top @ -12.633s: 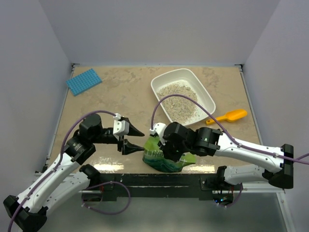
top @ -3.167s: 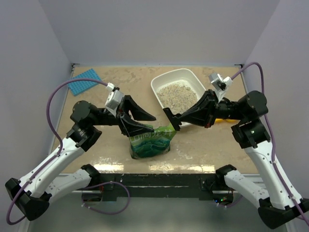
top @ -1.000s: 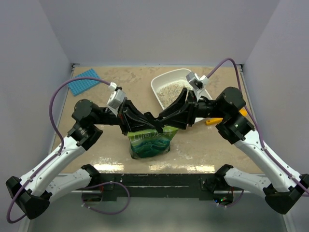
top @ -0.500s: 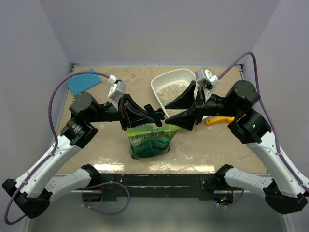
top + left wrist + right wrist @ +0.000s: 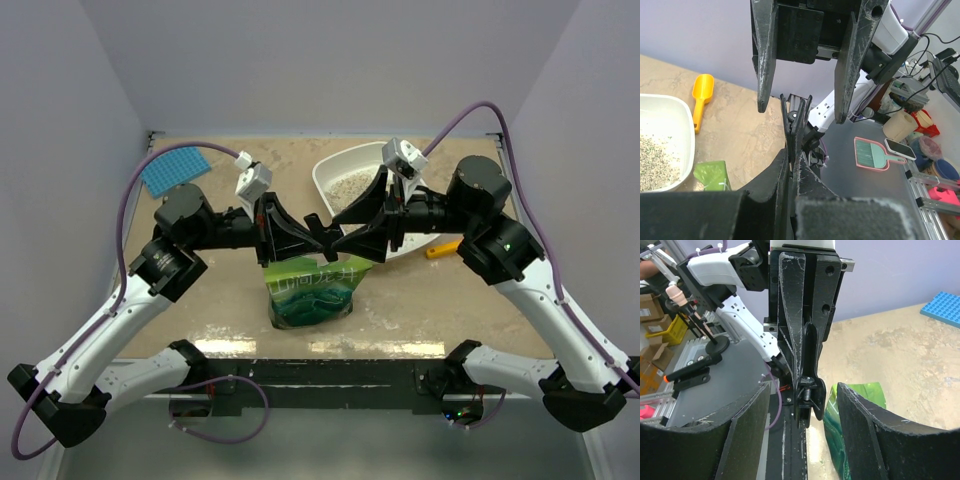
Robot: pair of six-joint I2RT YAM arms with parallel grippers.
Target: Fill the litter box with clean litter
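Litter box [image 5: 330,168]: white shallow tray with a raised rim, at the far right-centre of the table [image 5: 230,190]. The right arm hides its near side in the top view.

Clean litter [image 5: 350,186]: pale sandy granules lying loose inside the tray, spread over its floor.

Left gripper [image 5: 318,238]: fingers pressed together and clamped on a black clip [image 5: 807,390]. It reaches rightward above the top of the green pouch [image 5: 310,295].

Black clip: thin, spring type, gripped at one end, with its free end toward the opposite gripper. Whether it touches the pouch cannot be told.

Right gripper [image 5: 345,240]: jaws apart, holding nothing. It faces the left gripper tip to tip, with one finger on either side of the clip. No contact with the clip can be made out.

Green pouch: glossy, standing upright near the front edge at centre, directly below the two meeting grippers, in front of the litter box and apart from it.

Orange scoop [image 5: 702,95]: lying flat on the table beside the tray's right side, not touching it. Only its handle shows in the top view.

Blue gridded mat [image 5: 175,170]: flat in the far left corner, well apart from everything else.
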